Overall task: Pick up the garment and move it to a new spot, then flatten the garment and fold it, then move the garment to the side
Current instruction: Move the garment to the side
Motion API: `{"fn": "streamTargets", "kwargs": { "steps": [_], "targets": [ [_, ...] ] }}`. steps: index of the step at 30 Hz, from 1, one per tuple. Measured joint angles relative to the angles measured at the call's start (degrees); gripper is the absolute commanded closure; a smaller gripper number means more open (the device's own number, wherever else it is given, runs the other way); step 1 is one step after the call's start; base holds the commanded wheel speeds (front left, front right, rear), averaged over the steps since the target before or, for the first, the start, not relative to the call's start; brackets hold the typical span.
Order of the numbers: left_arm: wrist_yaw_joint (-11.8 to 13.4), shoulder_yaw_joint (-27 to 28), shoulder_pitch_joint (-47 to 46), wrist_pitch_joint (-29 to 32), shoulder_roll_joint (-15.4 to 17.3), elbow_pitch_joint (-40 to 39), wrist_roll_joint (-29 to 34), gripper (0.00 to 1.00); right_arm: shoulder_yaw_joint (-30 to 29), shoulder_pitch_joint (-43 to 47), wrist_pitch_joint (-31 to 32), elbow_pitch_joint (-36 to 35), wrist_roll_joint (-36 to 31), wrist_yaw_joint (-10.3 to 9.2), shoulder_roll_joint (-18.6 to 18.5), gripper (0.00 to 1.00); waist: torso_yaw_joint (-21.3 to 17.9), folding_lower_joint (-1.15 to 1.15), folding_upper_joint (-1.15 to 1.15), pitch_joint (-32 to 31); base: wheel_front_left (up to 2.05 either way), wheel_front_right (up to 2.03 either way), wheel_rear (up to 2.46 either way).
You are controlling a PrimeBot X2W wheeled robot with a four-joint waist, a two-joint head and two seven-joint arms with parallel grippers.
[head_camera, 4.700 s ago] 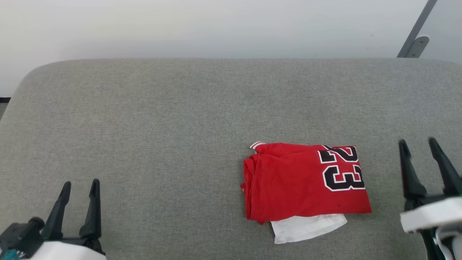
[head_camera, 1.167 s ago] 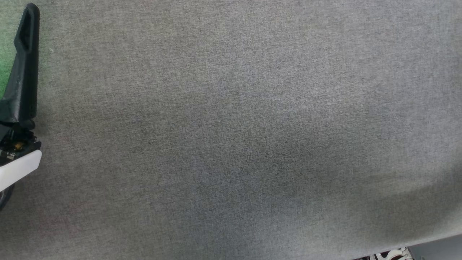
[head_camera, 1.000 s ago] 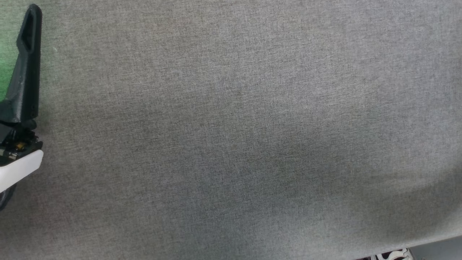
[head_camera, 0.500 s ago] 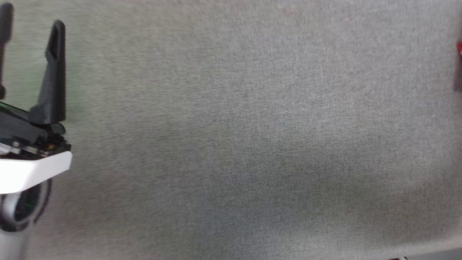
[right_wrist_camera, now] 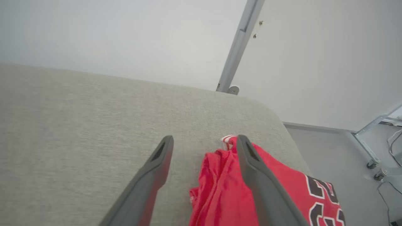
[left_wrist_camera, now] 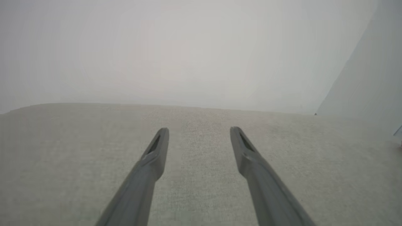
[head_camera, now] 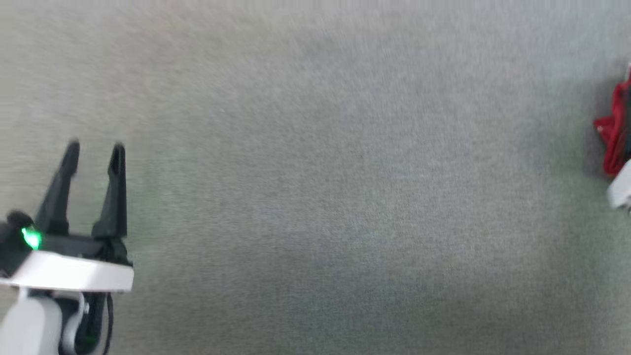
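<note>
The garment (right_wrist_camera: pixel 220 188), a red shirt with black white-outlined print (right_wrist_camera: pixel 323 194), lies bunched near the right end of the grey cushion (right_wrist_camera: pixel 78 125). My right gripper (right_wrist_camera: pixel 205 139) hovers open above its left edge, one finger (right_wrist_camera: pixel 251 169) crossing over the red cloth, nothing pinched. In the head view a strip of the garment (head_camera: pixel 613 133) shows at the far right edge. My left gripper (head_camera: pixel 95 150) is open at the lower left over bare cushion (head_camera: pixel 320 197). Its wrist view shows the left gripper (left_wrist_camera: pixel 199 131) with nothing between the fingers.
The cushion's rounded right end (right_wrist_camera: pixel 276 116) drops to a grey floor. A slanted metal post (right_wrist_camera: pixel 238 47) stands against the pale wall behind. A metal frame on casters (right_wrist_camera: pixel 373 163) is on the floor at the right.
The head camera has swung, so the left gripper now shows whole and lower, and the garment's red edge has entered at the right. The garment lies farther right on the cushion than several seconds ago.
</note>
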Motion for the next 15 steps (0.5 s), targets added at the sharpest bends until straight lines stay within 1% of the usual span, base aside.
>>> {"fn": "streamTargets", "kwargs": {
  "steps": [5,6,9,15],
  "targets": [
    [0.0,1.8,4.9,0.0,-3.0,5.0,0.5,0.0,2.0,4.3,-7.6,3.8,2.4,-0.01,3.5,0.0,1.7,0.0,0.0,-5.6,0.0,0.0,0.0],
    [0.0,2.4,6.6,0.0,-4.0,6.4,0.7,0.0,2.9,6.2,-10.2,5.5,3.2,-0.01,4.7,0.0,2.3,0.0,0.0,-7.8,0.0,0.0,0.0],
    [0.0,3.5,8.6,0.0,-5.0,7.7,1.3,0.0,4.9,8.8,-13.1,7.4,4.9,-0.01,6.2,0.0,3.1,0.0,0.0,-10.8,0.0,0.0,0.0],
    [0.0,6.0,11.9,0.0,-7.2,8.7,2.4,0.0,8.7,12.7,-17.6,8.7,8.2,-0.01,7.5,0.0,4.6,0.0,0.0,-15.8,0.0,0.0,0.0]
  ]
}}
